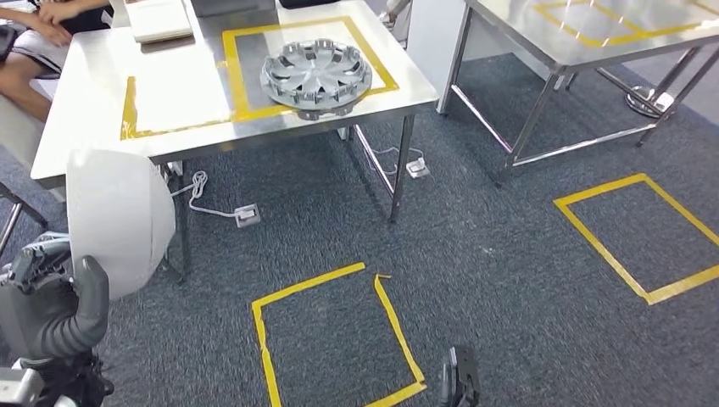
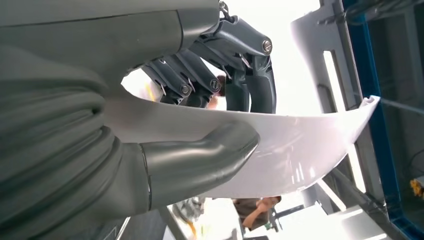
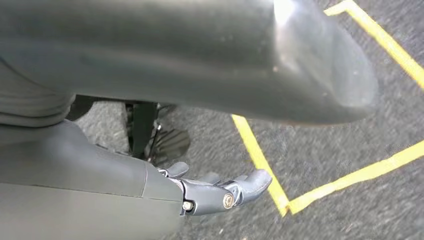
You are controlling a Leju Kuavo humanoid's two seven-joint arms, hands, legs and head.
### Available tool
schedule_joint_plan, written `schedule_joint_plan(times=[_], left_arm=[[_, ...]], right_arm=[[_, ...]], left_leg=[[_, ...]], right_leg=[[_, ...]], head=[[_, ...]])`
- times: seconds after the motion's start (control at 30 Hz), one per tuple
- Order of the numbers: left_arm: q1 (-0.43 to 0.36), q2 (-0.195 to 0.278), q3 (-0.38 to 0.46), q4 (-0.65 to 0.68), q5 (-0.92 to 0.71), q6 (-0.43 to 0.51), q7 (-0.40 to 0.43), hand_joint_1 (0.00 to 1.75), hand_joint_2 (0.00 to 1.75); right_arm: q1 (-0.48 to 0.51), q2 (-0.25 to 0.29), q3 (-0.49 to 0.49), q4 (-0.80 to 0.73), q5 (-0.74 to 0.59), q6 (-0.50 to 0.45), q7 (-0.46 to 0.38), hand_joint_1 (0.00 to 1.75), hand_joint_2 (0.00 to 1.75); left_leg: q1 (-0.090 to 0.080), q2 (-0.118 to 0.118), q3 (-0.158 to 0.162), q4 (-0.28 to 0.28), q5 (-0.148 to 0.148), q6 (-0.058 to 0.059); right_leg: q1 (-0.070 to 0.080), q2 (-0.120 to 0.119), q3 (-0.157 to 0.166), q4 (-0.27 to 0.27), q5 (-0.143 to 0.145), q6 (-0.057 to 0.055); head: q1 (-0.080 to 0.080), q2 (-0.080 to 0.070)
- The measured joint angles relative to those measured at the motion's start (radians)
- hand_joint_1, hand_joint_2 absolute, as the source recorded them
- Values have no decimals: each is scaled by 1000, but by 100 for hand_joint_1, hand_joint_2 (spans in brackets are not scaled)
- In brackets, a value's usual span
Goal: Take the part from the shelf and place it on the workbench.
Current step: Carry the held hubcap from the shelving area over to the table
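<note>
A dark grey carpet marked with yellow tape squares (image 1: 335, 339) spreads under two steel tables, and the nearer of them, the workbench (image 1: 102, 144), stands just ahead and to the left. The white part (image 1: 119, 220), a curved thin-walled panel, is off the shelf and held low at the robot's left side, short of the workbench edge and not yet over it. The left hand (image 1: 59, 318) grips it, the thick thumb (image 2: 200, 160) pressed on one face and the darker fingers (image 2: 240, 75) curled over the other, so the panel's edge is pinched between them. From that, the carrying step looks to be in hand, with the placing not yet done. On the workbench a grey hubcap (image 1: 316, 76) already lies inside one yellow taped frame (image 1: 309, 64), while a second frame (image 1: 178, 93) beside it looks bare; that is likely where the panel should go. The next move calls for lifting the panel above the table edge, reaching it forward over the bare frame, setting it flat and only then letting go. A thin curved shell may rock or slide on steel. The right hand (image 3: 220, 192) hangs over the carpet holding nothing, its fingers loosely extended. A seated person's arms (image 1: 42, 25) rest at the far left corner.
</note>
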Motion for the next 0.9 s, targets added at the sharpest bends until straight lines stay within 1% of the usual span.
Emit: schedule_joint_plan(times=[0.03,0.07,0.1,0.13,0.17,0.2,0.23,0.27,0.3,0.33,0.37,0.4,0.47,0.5,0.53,0.57,0.63,0.67,0.7,0.73,0.8,0.83,0.87,0.9], left_arm=[[-1,0,0,-2,0,0,0,175,175],[-2,0,1,-2,0,0,0,175,175],[-3,0,1,-2,0,0,0,175,175],[-2,0,1,-2,-1,0,0,175,175],[-1,1,1,-2,-1,0,0,175,175],[-1,1,1,-2,-1,0,0,175,175],[-1,1,1,-2,-2,0,0,175,175],[-2,2,1,-2,-2,0,0,175,175],[-3,2,1,-2,-2,0,0,175,175],[-4,2,1,-2,-2,0,0,175,175],[-5,2,1,-1,-2,0,0,175,175],[-6,2,1,-1,-2,0,0,175,175],[-8,2,1,-1,-2,0,0,175,175],[-10,2,1,0,-2,0,-1,175,175],[-13,3,1,0,-2,0,-1,175,175],[-15,3,1,1,-2,0,-1,175,175],[-16,4,1,6,-2,0,-2,175,175],[-16,5,1,9,-2,0,-1,175,175],[-16,6,1,12,-2,0,-2,175,175],[-16,6,1,15,-2,0,-2,175,175],[-20,8,1,20,-2,0,-3,175,175],[-23,8,1,23,-1,0,-4,175,175],[-25,8,1,27,-1,0,-5,175,175],[-26,8,1,29,0,0,-6,175,175]], right_arm=[[-2,0,0,0,0,2,-1,0,0],[-3,0,0,0,1,3,-2,0,0],[-3,0,0,0,1,4,-4,0,0],[-2,0,0,0,1,5,-6,0,0],[0,0,-1,0,1,2,-9,0,0],[1,0,-2,0,0,-2,-12,0,0],[2,0,-3,0,-1,-8,-14,0,0],[2,0,-4,0,-2,-14,-15,0,0],[1,0,-5,0,-2,-19,-16,0,0],[0,0,-6,0,-3,-22,-16,0,0],[0,1,-6,0,-5,-25,-16,0,0],[0,1,-7,0,-7,-27,-16,0,0],[1,4,-10,0,-11,-29,-16,0,0],[1,4,-12,0,-12,-30,-16,0,0],[0,5,-14,0,-13,-31,-16,0,0],[-1,6,-15,0,-14,-31,-16,0,0],[0,6,-16,0,-14,-31,-15,0,0],[1,6,-16,0,-14,-32,-15,0,0],[1,6,-16,0,-15,-33,-14,0,0],[2,7,-17,0,-16,-33,-14,0,0],[1,7,-19,0,-18,-35,-13,0,0],[1,7,-21,0,-19,-35,-13,0,0],[0,7,-22,0,-21,-37,-13,0,0],[0,7,-23,0,-22,-38,-13,0,0]], left_leg=[[1,0,8,-1,-3,5],[1,0,13,-2,-8,9],[0,0,17,-2,-14,12],[-1,-1,22,-2,-20,14],[-2,-3,29,-2,-27,14],[-2,-4,37,-2,-34,14],[-3,-5,47,-2,-41,12],[-3,-6,56,-2,-48,9],[-4,-6,65,-1,-56,5],[-5,-6,71,-1,-63,0],[-5,-6,73,-2,-69,-6],[-7,-7,77,0,-70,-13],[-7,-6,84,9,-72,-26],[-7,-5,79,30,-75,-32],[-6,-4,63,62,-87,-37],[-5,-3,30,113,-105,-41],[-3,-2,-50,229,-151,-48],[-2,-2,-80,261,-163,-49],[-2,-2,-95,261,-156,-48],[-2,-2,-92,227,-128,-46],[-4,-1,-56,97,-31,-37],[-6,0,-41,45,-5,-32],[-9,0,-30,11,13,-25],[-11,0,-28,0,13,-19]], right_leg=[[-1,0,-26,45,-9,4],[-1,0,-66,107,-26,7],[-1,0,-112,172,-49,8],[-1,0,-153,223,-69,8],[-1,0,-181,245,-74,7],[-1,0,-190,232,-57,6],[0,0,-182,184,-18,3],[0,0,-162,116,33,-1],[2,-1,-141,52,66,-6],[5,-2,-125,5,80,-9],[8,-2,-115,-21,82,-13],[9,-2,-112,-28,74,-18],[6,-1,-96,-34,84,-32],[3,0,-86,-37,86,-39],[1,0,-77,-38,85,-44],[1,0,-71,-40,81,-48],[1,1,-60,-39,69,-51],[1,1,-53,-39,62,-51],[1,2,-44,-39,54,-50],[1,3,-34,-38,47,-49],[1,4,-15,-38,30,-45],[2,5,-8,-39,22,-41],[2,5,-5,-40,16,-35],[3,6,-2,-38,13,-29]], head=[[2,0],[3,0],[4,0],[4,0],[5,0],[5,0],[5,0],[5,0],[5,0],[4,0],[4,0],[4,0],[4,0],[2,0],[0,0],[-2,0],[-4,0],[-4,0],[-5,0],[-5,0],[-5,0],[-6,0],[-7,0],[-7,0]])
